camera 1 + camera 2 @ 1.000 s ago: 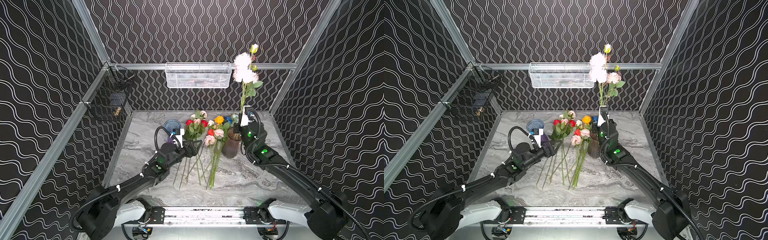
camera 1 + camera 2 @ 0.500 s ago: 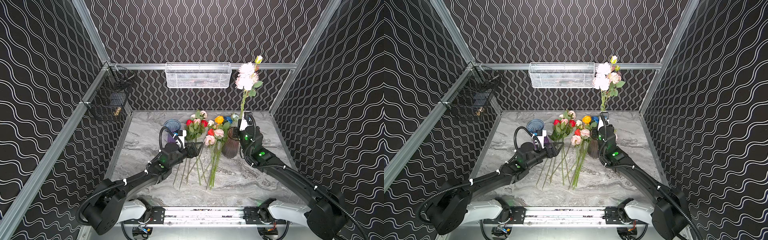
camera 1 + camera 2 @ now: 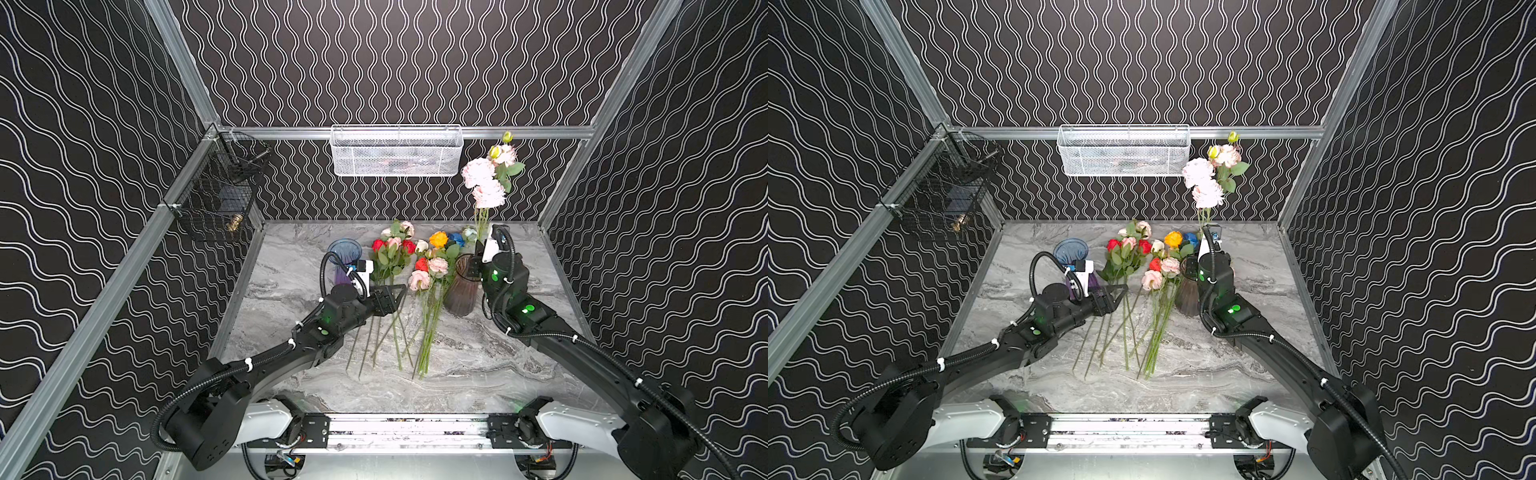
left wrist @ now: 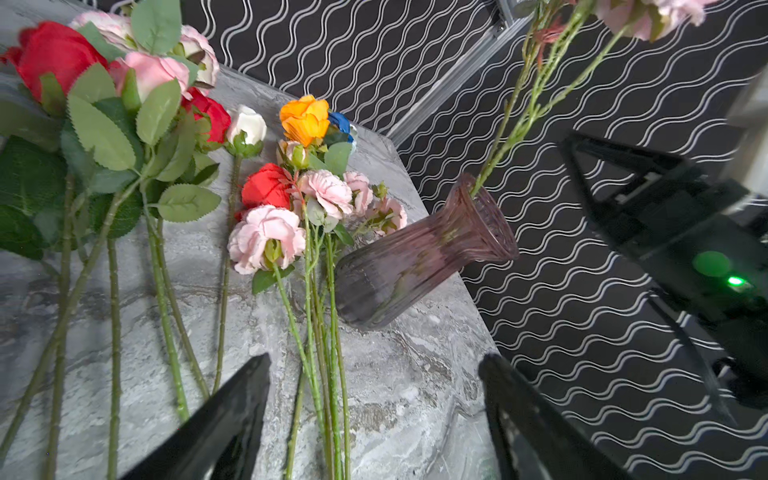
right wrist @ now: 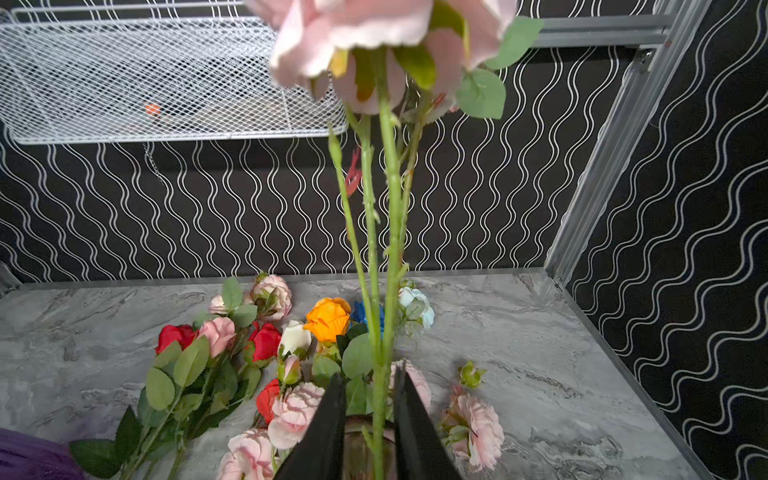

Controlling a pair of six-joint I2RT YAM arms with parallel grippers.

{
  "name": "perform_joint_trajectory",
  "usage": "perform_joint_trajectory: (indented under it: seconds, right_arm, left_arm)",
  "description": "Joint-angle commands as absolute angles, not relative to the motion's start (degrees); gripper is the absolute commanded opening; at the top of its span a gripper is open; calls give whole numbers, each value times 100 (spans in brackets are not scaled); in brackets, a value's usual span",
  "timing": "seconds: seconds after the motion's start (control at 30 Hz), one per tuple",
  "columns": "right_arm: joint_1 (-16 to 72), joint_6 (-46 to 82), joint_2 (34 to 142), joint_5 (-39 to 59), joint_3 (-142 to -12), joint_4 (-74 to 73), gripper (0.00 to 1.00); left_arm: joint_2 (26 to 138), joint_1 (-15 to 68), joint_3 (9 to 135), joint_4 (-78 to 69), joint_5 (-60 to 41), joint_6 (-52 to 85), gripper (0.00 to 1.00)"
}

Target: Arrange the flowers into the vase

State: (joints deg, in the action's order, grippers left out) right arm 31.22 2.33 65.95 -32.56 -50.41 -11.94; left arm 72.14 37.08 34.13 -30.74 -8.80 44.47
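A ribbed purple-brown glass vase (image 3: 461, 286) (image 3: 1187, 296) (image 4: 415, 257) stands right of centre on the marble table. Tall pale pink flowers (image 3: 484, 183) (image 3: 1204, 183) rise from it, their green stems (image 5: 388, 249) running down into its mouth. My right gripper (image 3: 473, 266) (image 5: 370, 372) sits just above the rim, its jaws slightly apart around those stems, with a gap on one side. More flowers (image 3: 419, 266) (image 3: 1154, 270) (image 4: 266, 232) in red, pink, white, orange and blue lie left of the vase. My left gripper (image 3: 397, 293) (image 4: 376, 361) hangs open above their stems.
A blue-purple glass vase (image 3: 344, 253) (image 3: 1070, 251) stands behind my left wrist. A white mesh basket (image 3: 397, 151) hangs on the back wall and a black wire basket (image 3: 220, 195) on the left wall. Patterned walls close in three sides.
My right gripper has come down with the pink flowers, sinking their stems into the vase, and its jaws have parted a little. My left gripper has stayed nearly still over the lying stems.
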Motion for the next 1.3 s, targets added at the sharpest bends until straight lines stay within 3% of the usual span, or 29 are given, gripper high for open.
perform_joint_trajectory:
  seconds: [0.0, 0.17, 0.4, 0.63, 0.77, 1.27]
  right_arm:
    - [3169, 394, 6381, -3182, -5106, -1070, 23]
    - [3334, 440, 6069, -3179, -5237, -814, 28]
    - [3564, 728, 5745, -2957, -5250, -527, 29]
    - [3586, 1044, 5630, -2647, -5133, -412, 29]
    - [3595, 1057, 5649, -2561, -5122, -421, 28]
    - [3594, 1066, 5569, -2351, -5063, -413, 28]
  left_arm:
    - [7372, 3705, 3578, -2733, -713, 4267, 81]
    - [7969, 3701, 3998, -1958, -596, 4162, 75]
    - [9028, 3758, 5070, -672, -444, 3614, 59]
    - [9805, 4190, 6477, 1772, 2344, 2746, 57]
    - [9979, 4197, 6464, 2124, 3013, 2615, 56]
    - [9890, 3931, 5485, 1205, 2399, 2224, 36]
